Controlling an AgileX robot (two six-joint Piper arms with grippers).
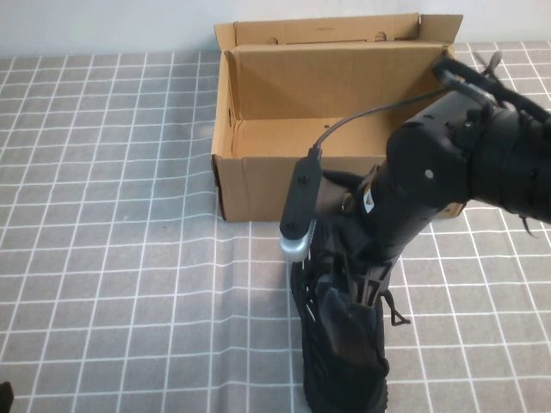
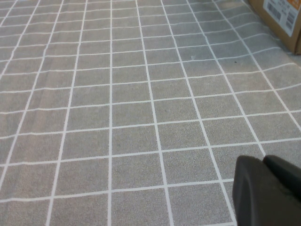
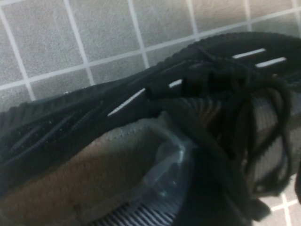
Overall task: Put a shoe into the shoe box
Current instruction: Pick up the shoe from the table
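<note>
Counter (image 1: 103, 215): grey cloth with a white grid, slightly wrinkled near the box.

Shoe box (image 1: 258, 185): brown corrugated cardboard, rectangular, upper centre of the high view, lid flap folded back upright at the far side, interior open and showing bare cardboard. A corner with a printed label shows at the upper right of the left wrist view (image 2: 282, 19).

Shoe (image 1: 340, 361): all-black knit sneaker, lower centre-right of the high view, just in front of the box's near wall. Long axis runs roughly from the box toward the lower edge of the frame; which end is the toe cannot be told. Right wrist view shows a ridged black sole edge, thin pale side stripes, tangled black laces and a pale inner lining (image 3: 155, 117).

Right gripper (image 1: 362, 275): down on the shoe's box-side end, under the bulky black arm; fingers hidden, cannot tell their state.

Left gripper (image 2: 270, 193): low over bare counter, black fingers together, holding nothing.
</note>
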